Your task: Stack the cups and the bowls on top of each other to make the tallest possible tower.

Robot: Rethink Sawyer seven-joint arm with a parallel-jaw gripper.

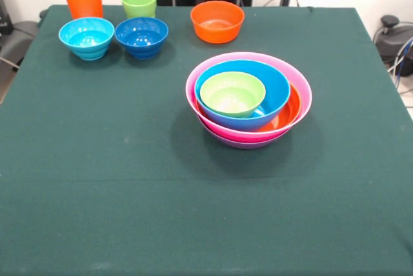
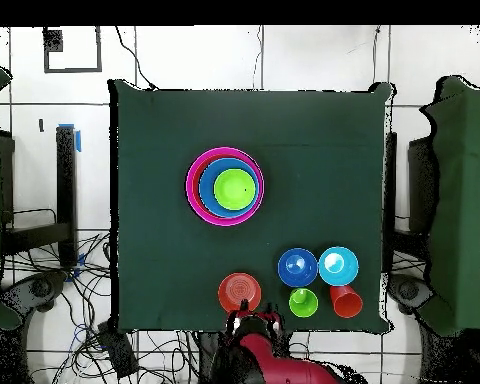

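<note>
Centrally, the tower (image 1: 249, 103) has open cloth around (jaws' state at the table (image 2: 164, 130) edge unclear).

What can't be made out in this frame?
- Gripper: overhead view shows it at the table edge, too small to tell open or shut; front view does not show it.
- Tower: purple bowl mostly hidden beneath the pink bowl in both views.

A green worktop (image 1: 97, 192) holds the tower (image 1: 248, 98) of bowls in the middle (pink and purple lowest), plus three small bowls (image 1: 86, 37) and two cups (image 1: 84, 2) along one edge
</note>
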